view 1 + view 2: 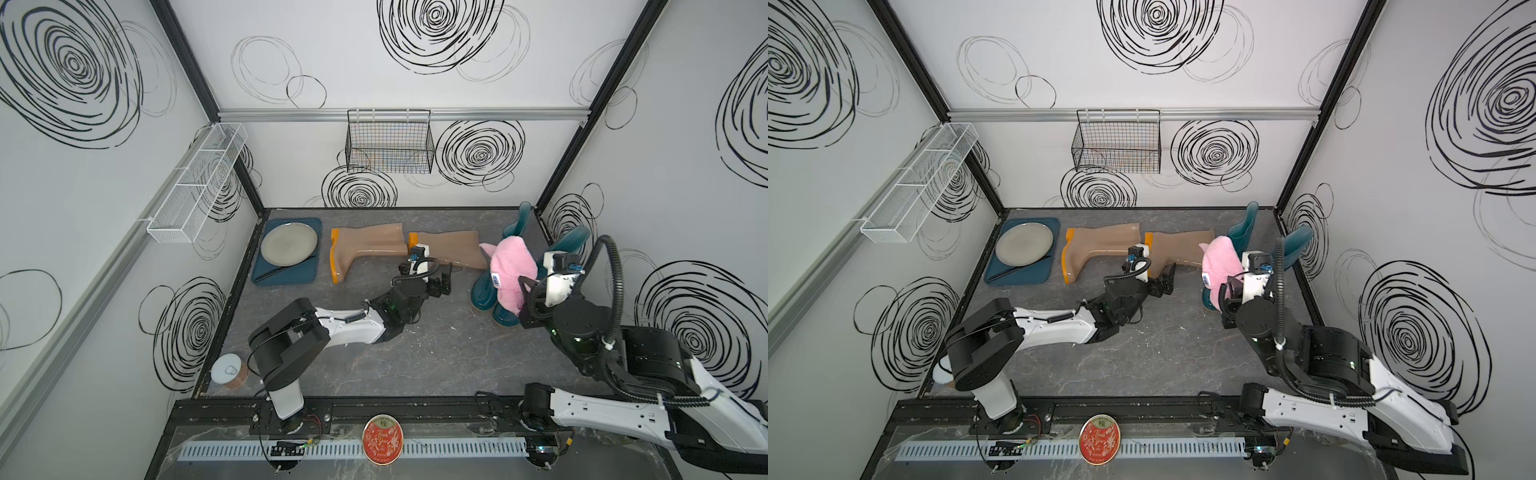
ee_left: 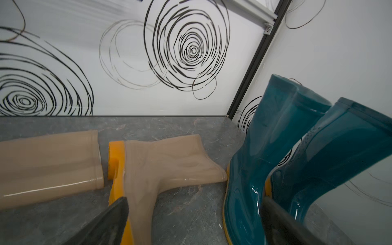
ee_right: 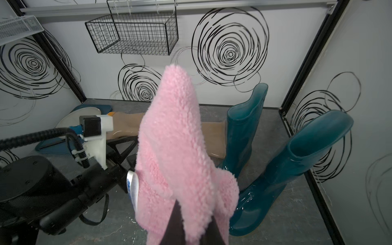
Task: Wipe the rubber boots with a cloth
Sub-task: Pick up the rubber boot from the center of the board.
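- Nearest you, a round red tin (image 1: 382,438) sits on the front rail, and a white-lidded can (image 1: 227,370) stands at the table's near left corner.
- Your right gripper (image 3: 191,230) is clamped tight on the cloth (image 1: 509,266). The pink bundle stands up out of the jaws, with its white tag (image 1: 496,279) on the side toward the left arm.
- In both top views the cloth overlaps the two teal boots (image 1: 484,293); you cannot tell whether it touches them.
- Those boots stand upright side by side near the table's right edge.
- Your left gripper (image 1: 442,281) is spread wide with nothing in it, low beside the foot of the right-hand beige boot (image 1: 453,245).
- That boot lies on its side, its cuff ending just beside a teal boot's foot.
- The other beige boot (image 1: 365,245) lies in line with it, orange sole toward the tray.
- At the far left, the teal tray (image 1: 308,276) carries a grey plate (image 1: 289,243).
- A black wire basket (image 1: 388,145) hangs on the back wall, and a white mesh shelf (image 1: 199,183) on the left wall.
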